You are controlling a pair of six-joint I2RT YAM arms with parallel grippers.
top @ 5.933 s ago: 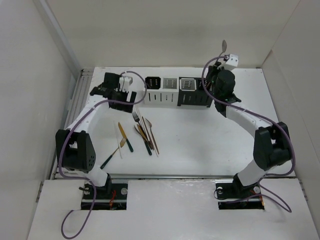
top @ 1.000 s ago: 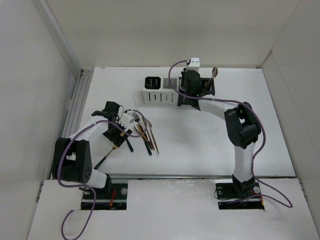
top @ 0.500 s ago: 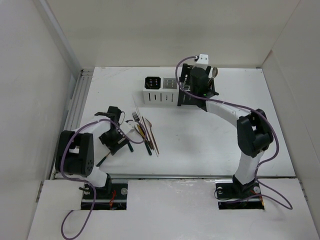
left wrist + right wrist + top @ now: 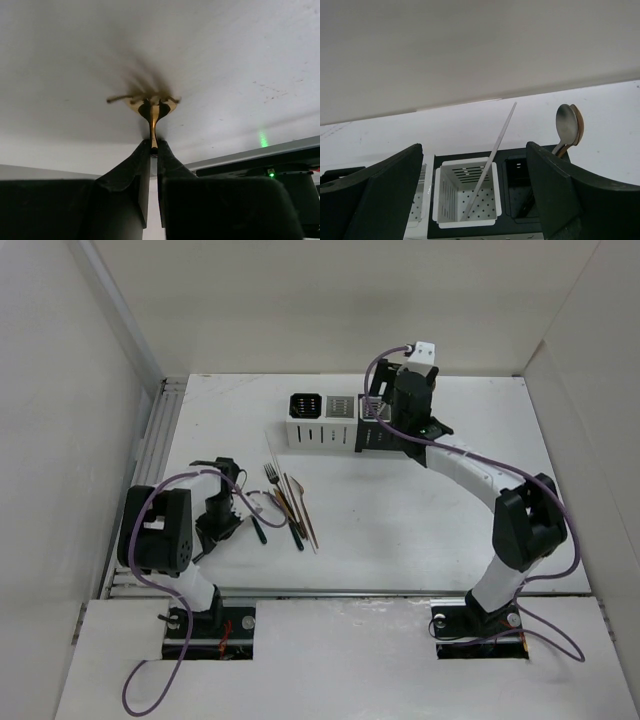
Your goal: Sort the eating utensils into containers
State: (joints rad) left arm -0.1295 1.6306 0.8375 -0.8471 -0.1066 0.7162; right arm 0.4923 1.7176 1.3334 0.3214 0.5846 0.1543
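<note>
While the left gripper point(image 4: 154, 148) has its jaws pressed together on the thin neck of a gold utensil point(image 4: 152, 107), that piece's flared end sits just ahead of the fingertips against the table point(image 4: 225, 60). The right gripper point(image 4: 475, 150) hangs with its jaws spread wide. Ahead of them, centred in the gap, is a white box point(image 4: 445, 197) with a white stick point(image 4: 496, 148) leaning in it. Toward the right jaw, a black box point(image 4: 520, 172) holds a silver spoon point(image 4: 565, 122) with a copper spoon point(image 4: 579, 122) just behind it. Seen from above, more utensils point(image 4: 292, 505) lie loose near the left jaws.
</note>
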